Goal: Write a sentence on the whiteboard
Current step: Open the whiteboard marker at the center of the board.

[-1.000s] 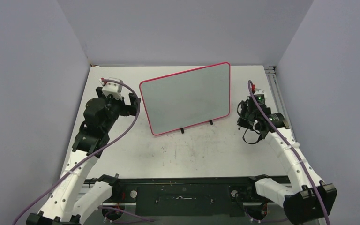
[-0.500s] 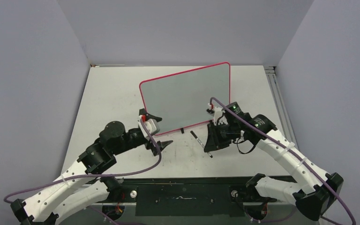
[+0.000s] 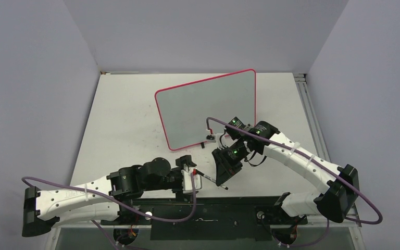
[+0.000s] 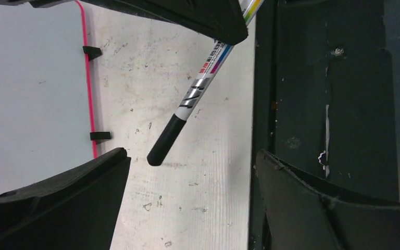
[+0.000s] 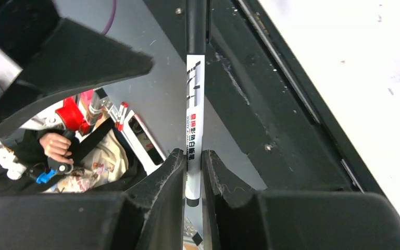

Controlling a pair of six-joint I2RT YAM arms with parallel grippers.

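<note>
1. Open tabletop (image 3: pixel 120 120) lies at the whiteboard's (image 3: pixel 203 104) 9 o'clock; a narrower strip at 3 o'clock.
2. At its 6 o'clock, the right gripper (image 5: pixel 192 159), clamped on a marker (image 4: pixel 199 89), blocks the near strip.
3. The left gripper's (image 4: pixel 192 156) spread jaws straddle the marker's cap at 7 o'clock.

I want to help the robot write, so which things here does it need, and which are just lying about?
For the job:
- whiteboard
- marker, pinched in the right hand
- left hand, open near the marker's black end

Just there:
- scuffed table
- black base plate at the near edge
</note>
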